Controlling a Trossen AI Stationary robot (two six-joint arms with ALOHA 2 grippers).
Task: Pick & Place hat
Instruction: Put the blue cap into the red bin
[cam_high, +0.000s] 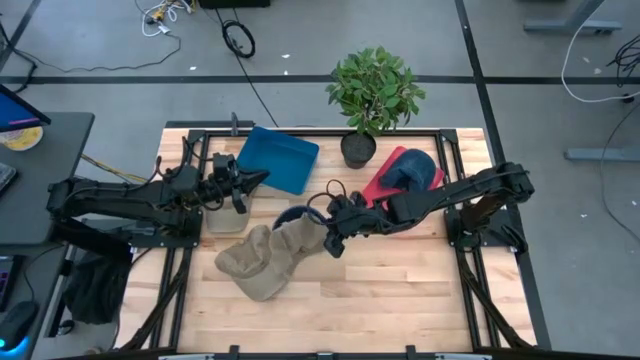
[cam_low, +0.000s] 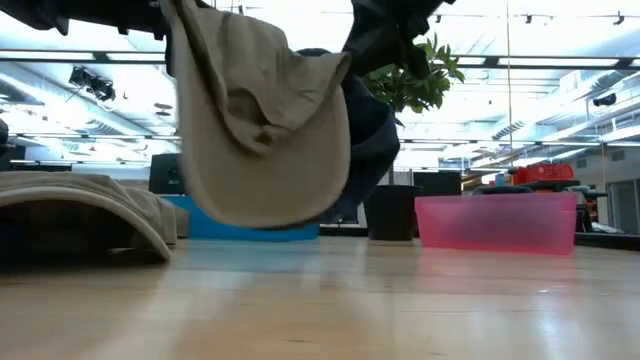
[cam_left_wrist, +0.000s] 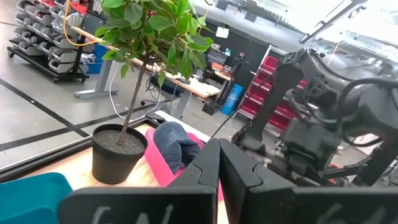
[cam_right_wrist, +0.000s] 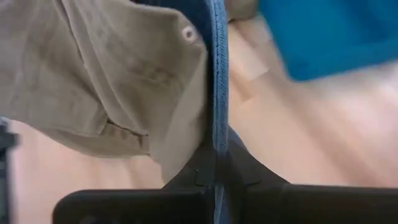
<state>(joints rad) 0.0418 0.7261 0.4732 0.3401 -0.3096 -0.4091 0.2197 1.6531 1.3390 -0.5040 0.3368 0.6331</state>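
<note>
Wood surface (cam_high: 400, 290), open workshop behind. My right hand (cam_high: 331, 240) pinches navy blue hat (cam_high: 298, 243) aloft for carrying to red bin (cam_high: 384, 180); left hand (cam_high: 262, 180) pressed together, waiting.

Soft matt khaki cloth hat (cam_low: 262, 110), glossy translucent pink plastic bin (cam_low: 497, 221), smooth pale wood table (cam_high: 400, 275) gleaming.

Wooden table (cam_high: 400, 270): bins, plant, hats
</note>
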